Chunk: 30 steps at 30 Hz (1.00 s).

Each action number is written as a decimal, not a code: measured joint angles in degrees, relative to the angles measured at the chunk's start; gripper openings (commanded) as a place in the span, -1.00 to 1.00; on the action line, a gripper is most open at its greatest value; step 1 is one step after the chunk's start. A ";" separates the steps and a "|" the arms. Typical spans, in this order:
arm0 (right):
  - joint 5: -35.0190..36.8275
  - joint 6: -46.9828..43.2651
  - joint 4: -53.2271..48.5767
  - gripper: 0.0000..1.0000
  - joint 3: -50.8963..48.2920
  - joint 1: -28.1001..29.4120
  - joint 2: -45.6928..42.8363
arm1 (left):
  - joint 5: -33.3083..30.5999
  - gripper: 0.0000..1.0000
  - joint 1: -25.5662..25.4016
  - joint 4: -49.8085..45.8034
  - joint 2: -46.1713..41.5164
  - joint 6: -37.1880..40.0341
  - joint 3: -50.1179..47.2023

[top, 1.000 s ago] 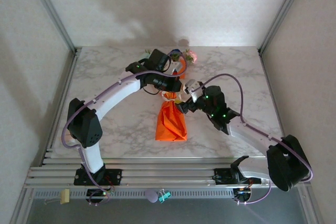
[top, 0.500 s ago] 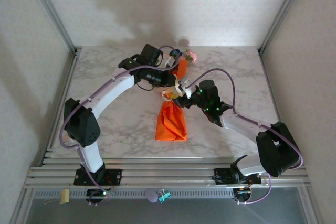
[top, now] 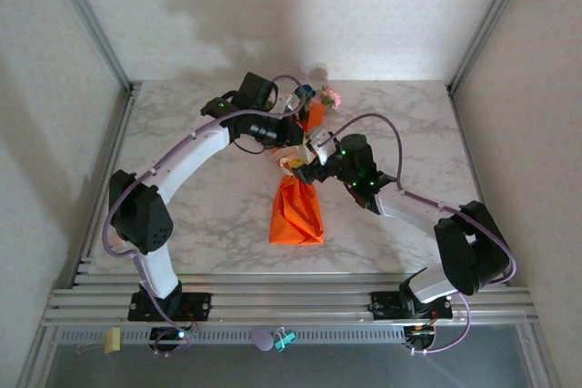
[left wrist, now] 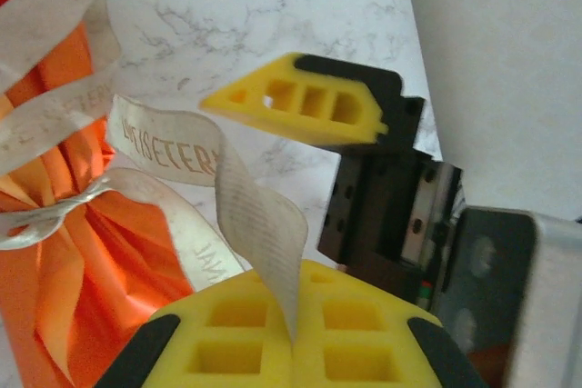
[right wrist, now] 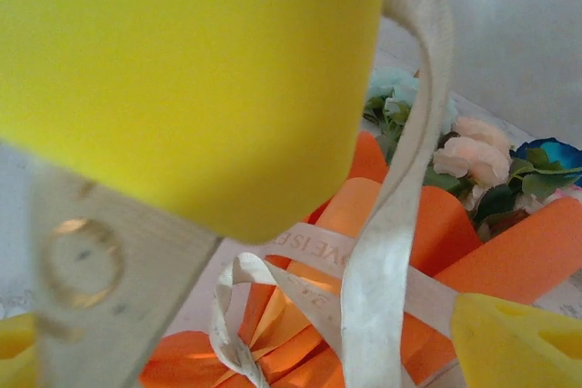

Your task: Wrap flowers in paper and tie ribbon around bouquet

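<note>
The bouquet (top: 296, 211) lies flat on the table (top: 182, 134), with its flowers (right wrist: 473, 156) pointing away from the arms. The left gripper (left wrist: 296, 333) is pressed together on 1 end of the ribbon (left wrist: 250, 211). The right gripper (top: 307, 161) is spread wide beside the tied middle. A loose strand looks to run between its fingers, so this arm is nearer.

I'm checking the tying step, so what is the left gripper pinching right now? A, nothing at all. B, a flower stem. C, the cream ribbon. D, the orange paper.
C: the left wrist view shows the ribbon running down into the shut left gripper and clamped there.
</note>
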 measured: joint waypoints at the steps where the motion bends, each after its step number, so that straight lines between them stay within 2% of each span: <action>1: 0.00 -0.35 0.15 0.80 0.33 0.00 0.42 | 0.83 -1.00 0.00 -0.33 0.09 -0.20 0.39; 9: -2.58 -2.93 0.87 0.80 2.45 -0.07 1.51 | 4.79 -1.00 0.26 -4.48 1.18 -0.68 1.22; 12: -3.58 -3.13 1.18 0.67 2.45 -0.07 1.51 | 5.49 -1.00 0.26 -4.76 1.18 -1.25 1.22; 14: -4.66 -3.13 1.29 0.50 2.45 -0.07 1.51 | 5.51 -1.00 0.26 -4.81 1.18 -1.57 1.22; 17: -5.75 -2.84 1.25 0.05 2.45 -0.11 1.53 | 5.51 -1.00 0.26 -5.03 1.18 -1.73 1.42; 22: -6.32 -2.56 0.74 -0.48 2.49 -0.22 1.51 | 5.46 -1.00 0.26 -5.40 1.18 -1.75 1.99; 25: -6.51 -2.27 -0.46 -1.00 2.62 -0.22 1.46 | 5.22 -1.00 0.26 -5.40 1.18 -2.16 1.99; 28: -6.97 -0.98 -1.57 -1.00 2.64 -0.22 1.38 | 5.03 -1.00 0.26 -5.22 1.18 -2.95 1.99; 29: -7.17 -0.68 -1.62 -1.00 2.64 -0.22 1.33 | 4.83 -0.51 0.26 -5.01 1.18 -3.32 1.99; 30: -7.26 -0.35 -1.73 -1.00 2.64 -0.22 1.27 | 4.52 -0.26 0.26 -4.68 1.18 -3.39 1.99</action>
